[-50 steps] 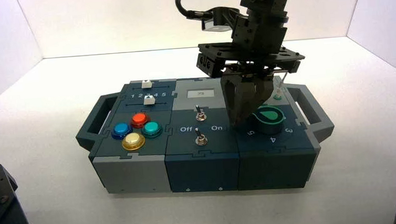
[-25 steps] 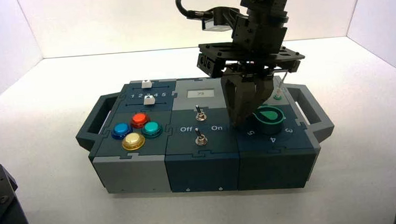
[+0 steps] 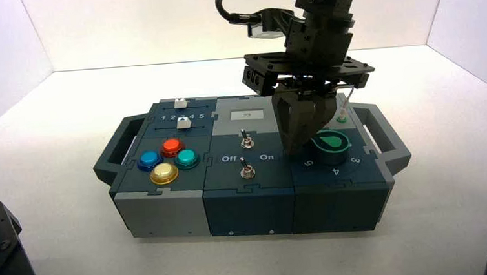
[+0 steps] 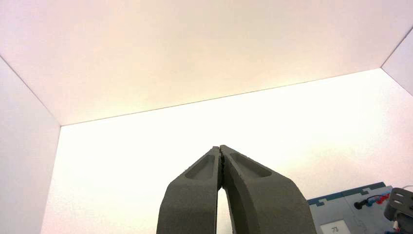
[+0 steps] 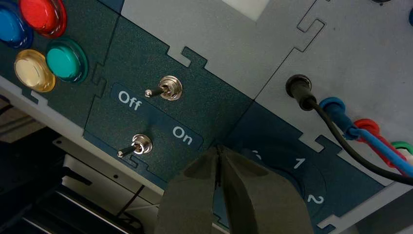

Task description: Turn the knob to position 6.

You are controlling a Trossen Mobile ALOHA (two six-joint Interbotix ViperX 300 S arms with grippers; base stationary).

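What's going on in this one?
The right hand hangs over the control box with its fingers shut, tips down at the left edge of the green-topped knob, whose pointed tip aims toward them. It does not grip the knob. The scale's 6 is hidden behind the hand. The left hand is parked away from the box, shut.

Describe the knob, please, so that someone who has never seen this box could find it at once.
Look at the box and go to its dark teal right-hand section, where white numerals curve along the front edge. The knob sits just behind them, beside the right gripper. Unlike the silver toggle switches and round push buttons, it is teardrop-shaped with a bright green top.
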